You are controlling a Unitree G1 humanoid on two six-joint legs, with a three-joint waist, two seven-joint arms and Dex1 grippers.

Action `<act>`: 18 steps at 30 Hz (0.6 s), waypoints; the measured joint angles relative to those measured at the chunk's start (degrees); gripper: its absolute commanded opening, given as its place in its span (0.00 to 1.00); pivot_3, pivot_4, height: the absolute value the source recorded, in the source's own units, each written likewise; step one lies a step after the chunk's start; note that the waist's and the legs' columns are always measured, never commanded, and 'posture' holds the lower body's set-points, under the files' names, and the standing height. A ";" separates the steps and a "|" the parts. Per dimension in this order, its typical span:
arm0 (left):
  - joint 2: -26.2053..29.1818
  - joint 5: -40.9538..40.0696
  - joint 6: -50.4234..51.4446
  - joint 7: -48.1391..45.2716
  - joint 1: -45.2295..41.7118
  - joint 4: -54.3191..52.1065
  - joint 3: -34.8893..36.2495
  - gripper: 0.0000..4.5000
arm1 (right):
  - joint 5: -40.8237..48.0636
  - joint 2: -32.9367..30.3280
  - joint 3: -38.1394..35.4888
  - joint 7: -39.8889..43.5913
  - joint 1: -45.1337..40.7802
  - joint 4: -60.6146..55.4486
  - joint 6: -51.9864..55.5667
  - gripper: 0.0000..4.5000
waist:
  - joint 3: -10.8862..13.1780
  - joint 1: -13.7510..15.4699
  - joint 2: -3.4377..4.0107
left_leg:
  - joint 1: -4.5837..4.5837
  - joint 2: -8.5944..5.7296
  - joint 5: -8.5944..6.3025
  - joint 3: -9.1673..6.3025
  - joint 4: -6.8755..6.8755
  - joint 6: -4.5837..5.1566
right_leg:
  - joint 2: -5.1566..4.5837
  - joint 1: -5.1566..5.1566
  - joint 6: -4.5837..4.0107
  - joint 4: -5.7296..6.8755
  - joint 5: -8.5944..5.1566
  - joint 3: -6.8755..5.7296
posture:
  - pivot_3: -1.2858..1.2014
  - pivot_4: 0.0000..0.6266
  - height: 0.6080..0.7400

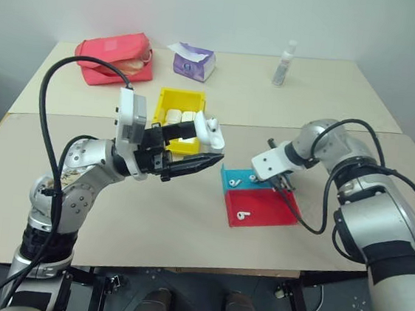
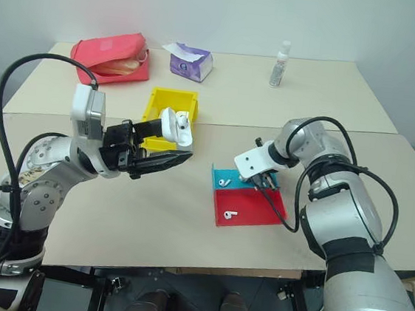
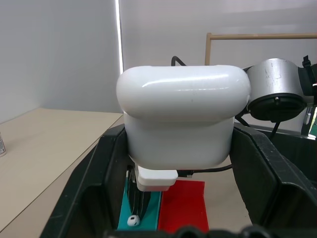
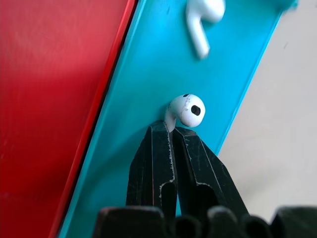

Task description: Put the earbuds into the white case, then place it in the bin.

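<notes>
One earbud [image 4: 185,110] is pinched by its stem in my right pincer [image 4: 172,130] over the blue tray [image 4: 148,74], a second earbud [image 4: 200,17] lies just ahead, and my left pincer [image 2: 169,151] clamps the white case [image 3: 182,116] near the yellow bin [image 2: 170,105].

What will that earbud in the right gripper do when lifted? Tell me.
The earbud looks glossy and rounded, so it may slip or swivel. The right gripper pinches only its thin stem, a small hold. It is tiny, so probably very light.
</notes>
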 measured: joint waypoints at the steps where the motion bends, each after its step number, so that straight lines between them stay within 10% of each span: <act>1: 0.00 0.04 -0.02 -0.04 -0.06 0.01 -0.02 0.62 | -0.23 -0.15 0.09 0.05 -0.02 -0.04 0.18 0.01 | 0.00 0.00 0.00 | 0.00 0.01 0.00 0.00 0.00 0.00 | 0.00 0.00 0.00 0.00 0.00 0.00 | 0.52 0.24 1.00; 6: -0.03 0.10 -0.04 -0.09 -0.09 0.01 -0.05 0.62 | -1.56 -0.77 0.53 -0.29 -0.10 -0.20 1.07 0.01 | 0.00 -0.01 0.00 | 0.05 0.02 0.00 0.01 0.02 0.00 | 0.01 0.04 0.00 0.00 0.00 0.00 | 0.52 0.24 1.00; 12: -0.08 0.09 -0.04 0.04 -0.08 -0.01 -0.04 0.62 | -2.78 -0.76 0.91 -1.87 -0.50 -0.23 3.21 0.41 | 0.00 0.00 0.00 | 0.07 0.02 0.00 0.00 0.01 -0.01 | 0.01 0.05 0.00 0.02 0.00 0.00 | 0.52 0.24 1.00; 18: -0.08 0.09 -0.04 0.18 -0.07 -0.02 -0.04 0.62 | -3.35 -0.75 1.07 -2.90 -0.67 -0.27 4.42 0.41 | -0.01 0.01 0.00 | 0.08 0.01 0.00 0.00 0.04 -0.01 | 0.01 0.09 0.00 0.01 0.00 0.00 | 0.52 0.24 1.00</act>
